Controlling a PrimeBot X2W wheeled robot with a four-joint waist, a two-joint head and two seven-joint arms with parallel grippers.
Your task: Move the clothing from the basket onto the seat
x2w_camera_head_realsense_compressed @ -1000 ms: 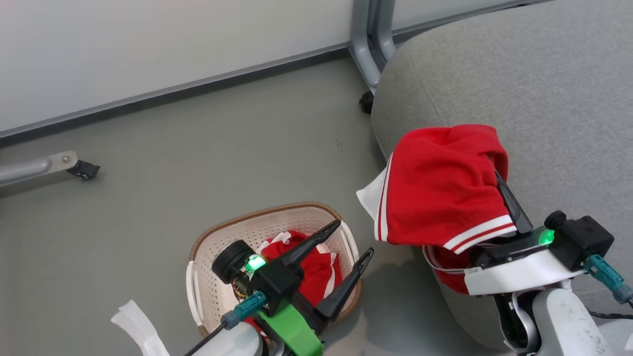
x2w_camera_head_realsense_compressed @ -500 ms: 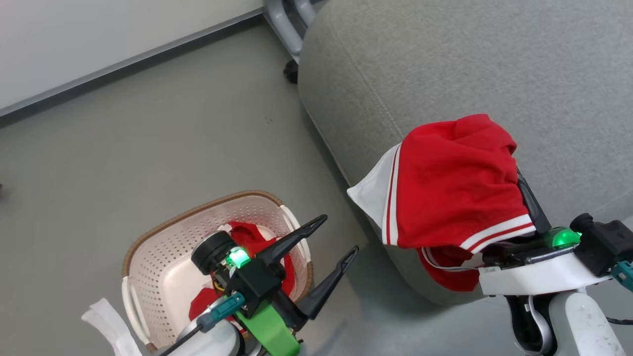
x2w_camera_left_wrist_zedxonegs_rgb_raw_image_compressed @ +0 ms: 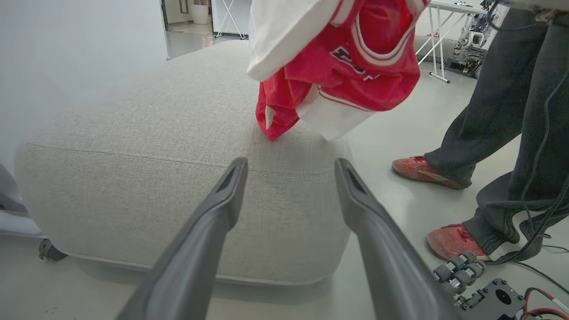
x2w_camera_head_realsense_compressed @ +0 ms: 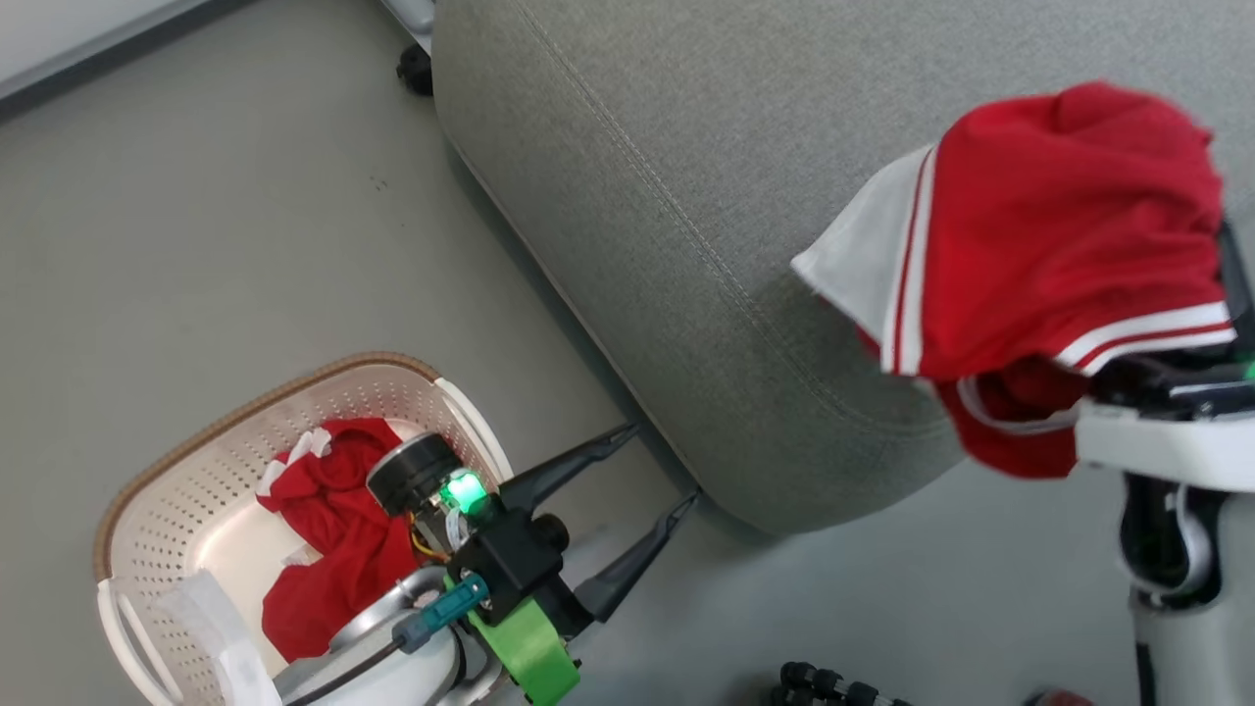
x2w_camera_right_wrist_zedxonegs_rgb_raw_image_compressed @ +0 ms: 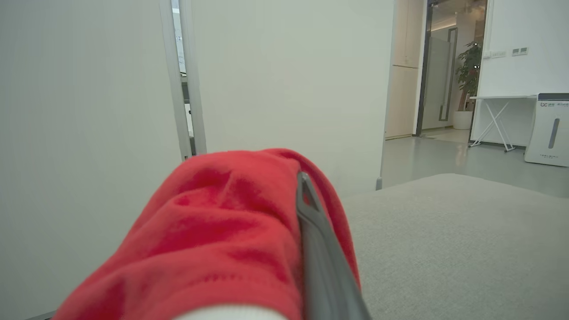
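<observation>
your right gripper (x2w_camera_right_wrist_zedxonegs_rgb_raw_image_compressed: pixel 303 186): clamped on red garment (x2w_camera_head_realsense_compressed: pixel 1059 226), hanging over seat (x2w_camera_head_realsense_compressed: pixel 667 196) corner. your left gripper (x2w_camera_head_realsense_compressed: pixel 662 463): fingers apart, empty, beside basket (x2w_camera_head_realsense_compressed: pixel 245 397) holding second red garment (x2w_camera_head_realsense_compressed: pixel 333 529).

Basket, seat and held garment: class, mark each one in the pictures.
basket (x2w_camera_head_realsense_compressed: pixel 186 480), head view, perforated inner wall.
seat (x2w_camera_head_realsense_compressed: pixel 637 196), head view, bare grey top.
held garment (x2w_camera_head_realsense_compressed: pixel 1069 226), head view, red panel.

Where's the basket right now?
Head view, lower left: the basket sits on the floor left of the seat, red clothing inside it, with the left gripper, jaws open, just to its right.
</observation>
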